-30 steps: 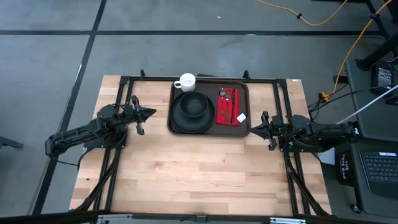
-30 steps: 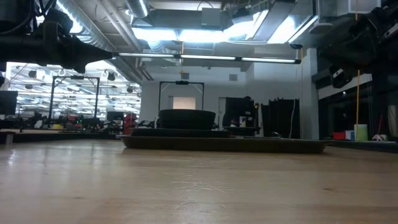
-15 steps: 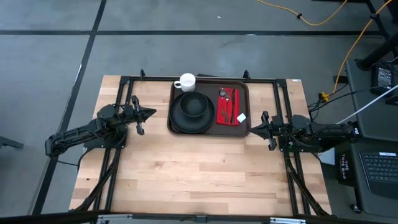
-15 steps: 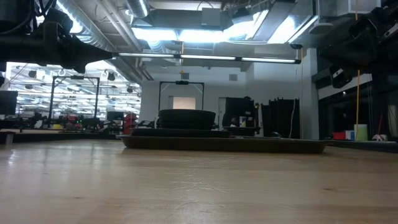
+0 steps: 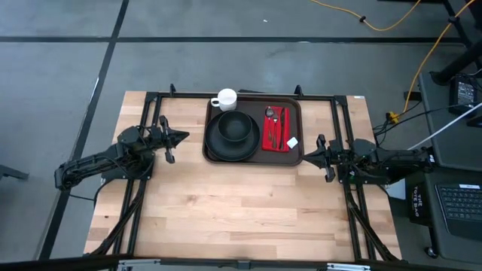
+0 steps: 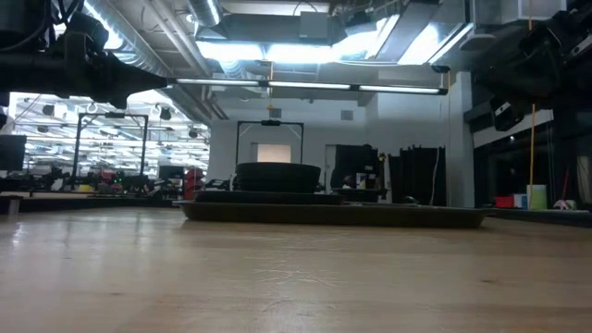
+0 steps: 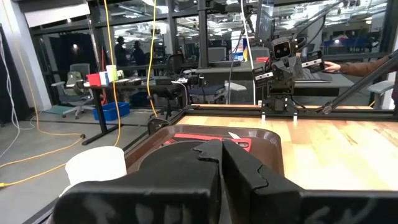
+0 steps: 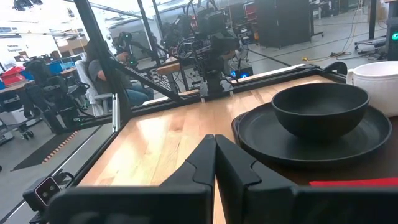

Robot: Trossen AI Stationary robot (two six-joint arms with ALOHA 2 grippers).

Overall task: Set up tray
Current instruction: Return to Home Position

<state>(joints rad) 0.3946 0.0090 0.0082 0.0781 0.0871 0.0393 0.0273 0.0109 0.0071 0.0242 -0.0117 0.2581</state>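
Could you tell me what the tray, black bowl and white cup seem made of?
The tray: likely moulded plastic, dark brown, matte, rounded rim. The black bowl: plastic or melamine, dull even sheen. The white cup: perhaps glazed ceramic, smooth and thick-walled; plastic possible.

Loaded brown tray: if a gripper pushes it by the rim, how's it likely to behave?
Probably slides flat as one stiff piece: the tray looks rigid, with a raised rim, on smooth wood table. Likely heavy, since it carries the plate and bowl. The bowl sits loose on the plate and the cutlery on the napkin, so a jerk may shift them.
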